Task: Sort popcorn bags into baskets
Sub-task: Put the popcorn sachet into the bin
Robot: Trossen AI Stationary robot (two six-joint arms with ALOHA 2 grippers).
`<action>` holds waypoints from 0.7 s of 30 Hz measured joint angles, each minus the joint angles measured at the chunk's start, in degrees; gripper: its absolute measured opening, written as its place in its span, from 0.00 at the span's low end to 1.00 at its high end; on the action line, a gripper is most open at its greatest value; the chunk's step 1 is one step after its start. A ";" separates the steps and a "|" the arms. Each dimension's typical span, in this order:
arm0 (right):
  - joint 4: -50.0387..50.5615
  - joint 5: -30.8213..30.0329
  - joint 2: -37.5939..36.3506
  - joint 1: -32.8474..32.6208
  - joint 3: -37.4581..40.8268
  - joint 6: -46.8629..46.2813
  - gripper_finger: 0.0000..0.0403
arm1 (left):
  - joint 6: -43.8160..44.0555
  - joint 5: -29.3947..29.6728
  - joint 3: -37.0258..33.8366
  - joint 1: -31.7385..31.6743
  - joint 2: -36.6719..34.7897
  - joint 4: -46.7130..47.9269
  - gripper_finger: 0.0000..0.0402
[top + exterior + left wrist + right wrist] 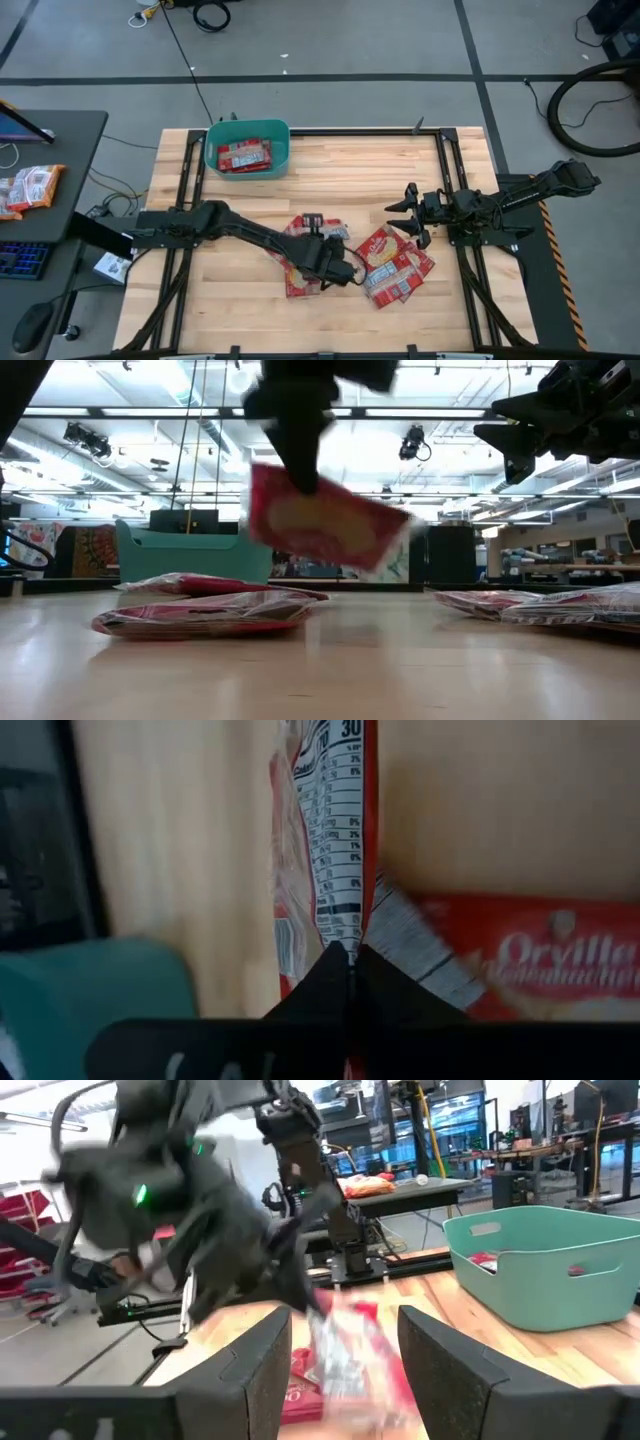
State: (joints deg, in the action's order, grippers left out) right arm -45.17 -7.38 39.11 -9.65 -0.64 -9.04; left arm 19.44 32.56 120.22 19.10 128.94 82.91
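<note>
The left gripper [350, 955], clenched on only a bag's [325, 525] edge, may drop it short of the tub [247, 150]; the right gripper [408, 212] waits, apparently open.

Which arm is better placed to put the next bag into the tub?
Left. Its claw is shut on a bag, lifted off the table. The right claw hangs open and empty, farther from the tub.

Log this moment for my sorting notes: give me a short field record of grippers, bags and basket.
left gripper: shut on a popcorn bag, lifted off the table
right gripper: open, holding nothing, above the right pile
basket: teal, far left of the table, bags inside
loose bags: piles on the table
</note>
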 joint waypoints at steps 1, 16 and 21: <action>0.00 0.02 0.00 0.00 0.00 -0.02 0.47 | 0.61 0.16 0.00 -0.22 -1.26 1.18 0.03; -0.24 0.02 0.00 0.00 0.00 0.00 0.47 | 3.78 3.50 -28.05 -6.66 -33.87 -5.28 0.03; -0.34 -0.24 -0.02 0.00 0.00 0.04 0.47 | 1.82 -0.96 -37.85 -13.69 -45.19 -7.43 0.03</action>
State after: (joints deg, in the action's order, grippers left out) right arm -45.51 -7.62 39.09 -9.65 -0.64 -8.99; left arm 21.26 31.60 82.37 5.41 83.76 75.48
